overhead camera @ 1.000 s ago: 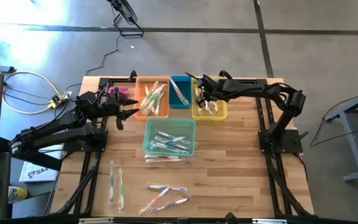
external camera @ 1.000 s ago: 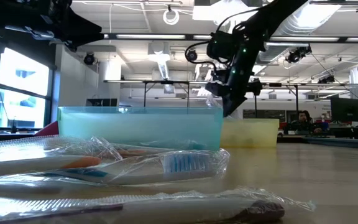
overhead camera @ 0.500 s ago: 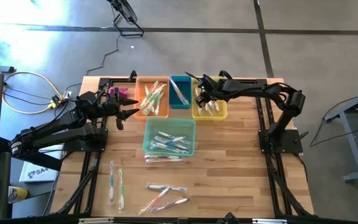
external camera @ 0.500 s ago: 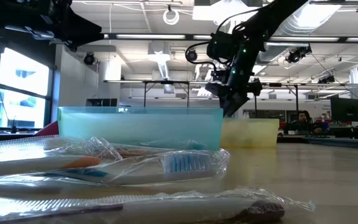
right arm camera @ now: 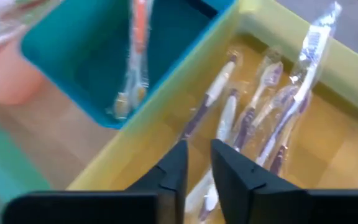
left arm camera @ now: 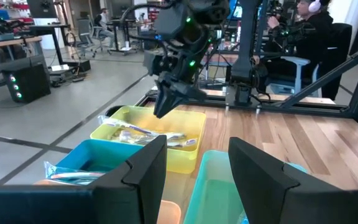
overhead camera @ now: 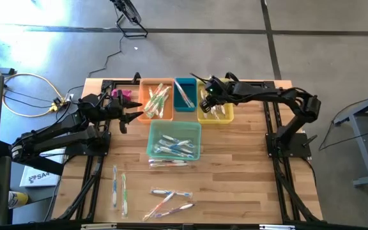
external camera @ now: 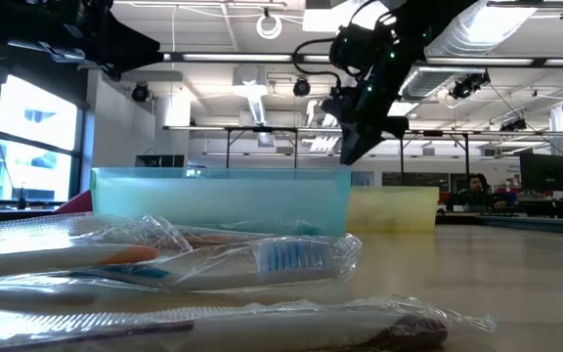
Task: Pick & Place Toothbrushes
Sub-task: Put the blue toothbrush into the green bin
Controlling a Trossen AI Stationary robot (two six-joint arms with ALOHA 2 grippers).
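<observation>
Several wrapped toothbrushes [right arm camera: 253, 118] lie flat in the yellow bin [overhead camera: 217, 112]. My right gripper [right arm camera: 196, 171] hangs over that bin's left part, tilted downward, its fingers a narrow gap apart with nothing between them. It also shows above the bins in the low view [external camera: 348, 156]. More toothbrushes lie in the orange bin [overhead camera: 156, 100], the blue bin [overhead camera: 184, 94] and the light teal bin [overhead camera: 174, 140]. Loose toothbrushes [overhead camera: 170, 199] rest on the wood near the front edge. My left gripper [overhead camera: 128, 117] waits at the left, open and empty.
The four bins stand close together at the table's far middle. A pair of toothbrushes [overhead camera: 119, 188] lies at the front left, and one [overhead camera: 168, 163] lies just in front of the teal bin. A pink object [overhead camera: 124, 95] sits by the left arm. Bare wood lies on the right.
My right gripper has risen out of the yellow bin and now hangs clear above its rim, a little farther toward the table's left. The toothbrushes in the bin stay where they lie.
</observation>
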